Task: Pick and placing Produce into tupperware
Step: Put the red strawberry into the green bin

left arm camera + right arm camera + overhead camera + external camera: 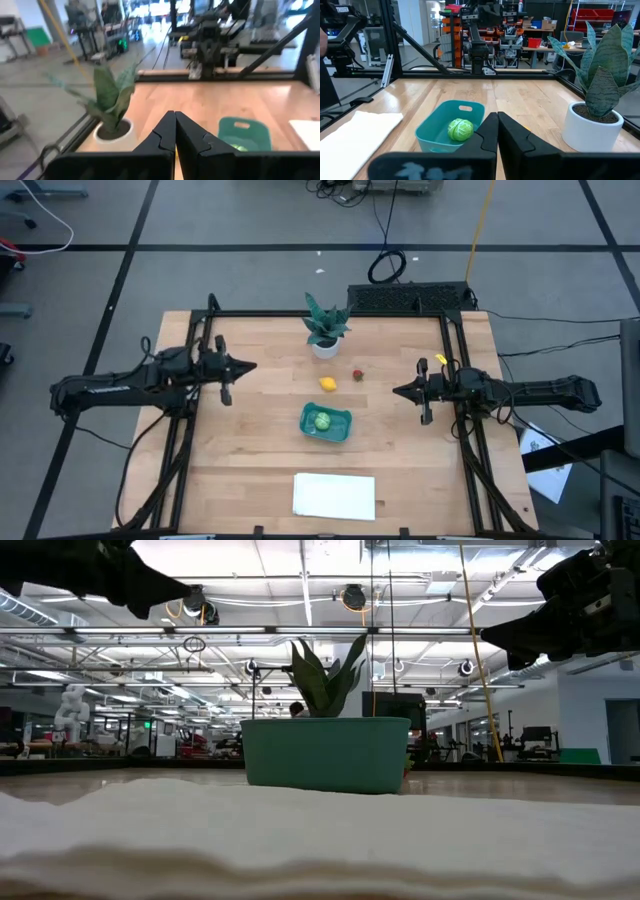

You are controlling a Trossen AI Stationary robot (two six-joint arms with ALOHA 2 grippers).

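Round light-green toy cabbage [322,421] sits inside the shallow teal plastic tupperware [339,428].
Yellow lemon piece [327,383] and small dark-red piece [357,375] lie at its 12 and 1 o'clock, below the white-potted spiky plant [325,328]; left gripper [252,366] and right gripper [396,390] hang pinched closed, empty.

the high view is looking straight down from well above, taking in the whole table [250,470] and both arms. the low view is sitting at tabletop level, close behind the white sheet [320,840], facing level across to the tupperware [326,754] and the room beyond. the left wrist view is looking past its closed fingers toward the potted plant [111,102] and the tupperware [245,132]; the right wrist view is facing them from the opposite side, nearer. all four views are sharing the tupperware and the plant.
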